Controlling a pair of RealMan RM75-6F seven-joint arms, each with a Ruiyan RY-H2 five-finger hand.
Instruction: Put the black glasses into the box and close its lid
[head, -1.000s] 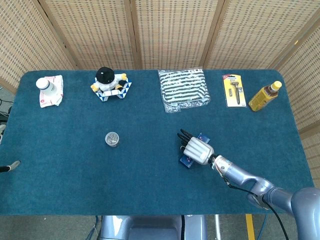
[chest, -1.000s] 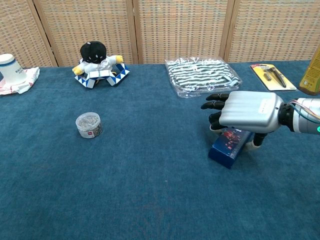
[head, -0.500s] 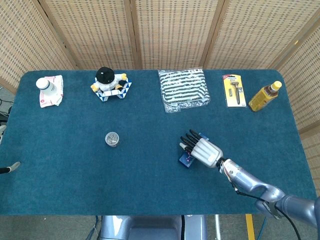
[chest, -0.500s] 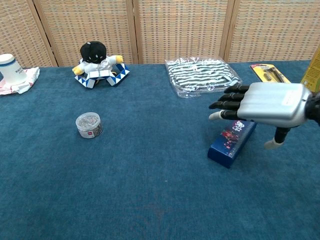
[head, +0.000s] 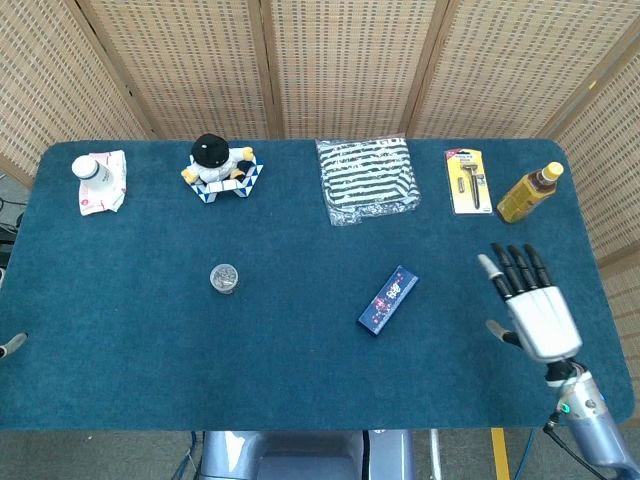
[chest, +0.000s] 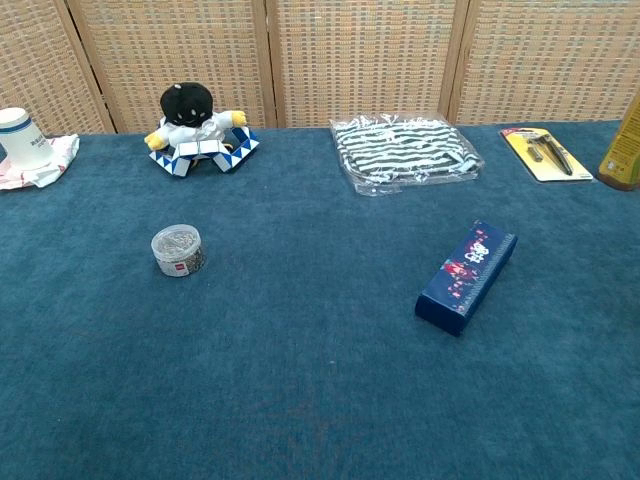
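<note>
A dark blue box (head: 387, 299) with red and white specks lies on the blue table, its lid down; the chest view shows the same box (chest: 467, 276) right of centre. No black glasses are visible anywhere. My right hand (head: 530, 302) hovers well to the right of the box near the table's right side, fingers spread and holding nothing; it is out of the chest view. Only a small tip of my left hand (head: 10, 345) shows at the far left edge, too little to tell how it stands.
Along the back stand a white bottle on a cloth (head: 97, 178), a plush toy (head: 220, 160), a striped packet (head: 367, 177), a carded razor (head: 466, 181) and a yellow bottle (head: 529, 191). A small round tin (head: 225, 277) sits left of centre.
My right hand lifted off the box and drew away to the right, leaving the chest view. The box stays put with its lid down.
</note>
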